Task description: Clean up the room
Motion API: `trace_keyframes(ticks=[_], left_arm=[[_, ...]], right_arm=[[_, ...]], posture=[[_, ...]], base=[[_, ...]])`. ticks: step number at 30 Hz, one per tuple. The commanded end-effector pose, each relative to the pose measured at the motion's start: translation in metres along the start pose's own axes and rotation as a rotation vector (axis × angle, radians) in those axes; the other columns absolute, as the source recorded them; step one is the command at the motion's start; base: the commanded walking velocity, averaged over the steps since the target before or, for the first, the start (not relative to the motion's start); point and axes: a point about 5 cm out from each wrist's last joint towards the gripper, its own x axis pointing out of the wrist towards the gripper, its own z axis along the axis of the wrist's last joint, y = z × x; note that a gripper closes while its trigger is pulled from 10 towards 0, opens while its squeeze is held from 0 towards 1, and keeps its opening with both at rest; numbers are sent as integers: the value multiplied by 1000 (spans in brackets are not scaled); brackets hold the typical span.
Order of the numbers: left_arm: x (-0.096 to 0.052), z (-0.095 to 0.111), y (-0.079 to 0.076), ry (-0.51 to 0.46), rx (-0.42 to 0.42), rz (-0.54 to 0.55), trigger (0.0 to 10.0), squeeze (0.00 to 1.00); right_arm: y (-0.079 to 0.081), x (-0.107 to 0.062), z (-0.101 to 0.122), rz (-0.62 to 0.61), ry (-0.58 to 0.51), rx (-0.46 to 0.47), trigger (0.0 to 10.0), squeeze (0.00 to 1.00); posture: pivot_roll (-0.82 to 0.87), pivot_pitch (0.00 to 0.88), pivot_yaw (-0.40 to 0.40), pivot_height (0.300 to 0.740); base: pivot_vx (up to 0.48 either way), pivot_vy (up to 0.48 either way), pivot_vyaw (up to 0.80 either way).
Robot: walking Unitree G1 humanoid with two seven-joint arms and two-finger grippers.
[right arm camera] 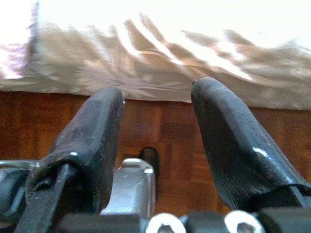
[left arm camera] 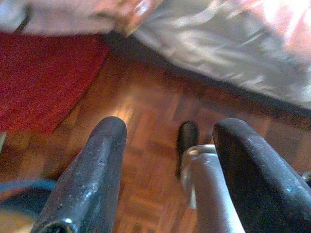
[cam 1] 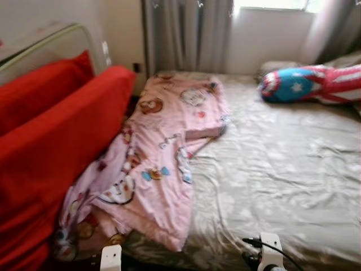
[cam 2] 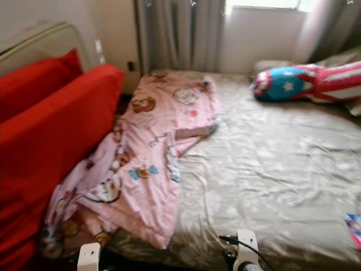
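A: You face a bedroom: grey curtains point(cam 1: 186, 34) at the back, a wide bed point(cam 1: 282, 186) with a wrinkled beige sheet, wooden floor point(left arm camera: 146, 145) under you.

B: What needs tidying?

A: In my judgement, the pink cartoon blanket point(cam 1: 163, 152). It lies crumpled along the bed's left side, one end slipping off the near corner beside the red sofa point(cam 1: 62, 147).

B: And your grippers?

A: Both hang low over the floor at the bed's near edge. The left gripper point(left arm camera: 167, 170) has its fingers spread with nothing between them; the right gripper point(right arm camera: 155, 145) is likewise spread and empty.

B: How should you go?

A: Step closer first. Take the drooping end, lift it clear, and pull it flat onto the sheet.

B: Count?

A: One blanket, one star-patterned bolster point(cam 1: 310, 82) at the far right, two red cushions.
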Motion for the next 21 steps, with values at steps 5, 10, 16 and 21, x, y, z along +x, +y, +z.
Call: trace_keyframes(ticks=[5, 10, 16, 21], left_arm=[[-1, -6, -3, 26, -1, -3, 10000, 0], [-1, -6, -3, 25, -1, -3, 10000, 0], [-1, -6, -3, 24, -2, -4, 10000, 0], [-1, -6, -3, 21, -7, -3, 10000, 0]], right_arm=[[-2, -1, -1, -2, 3, 6, 10000, 0], [-2, -1, -2, 0, 3, 7, 10000, 0], [-2, -1, -2, 2, 4, 8, 10000, 0], [-1, -1, -2, 3, 2, 8, 10000, 0]], posture=[[-114, 0, 8, 740], [-115, 0, 8, 740], [-115, 0, 7, 740], [-114, 0, 6, 740]], base=[[0, 0, 794], [0, 0, 794], [0, 0, 794], [0, 0, 794]])
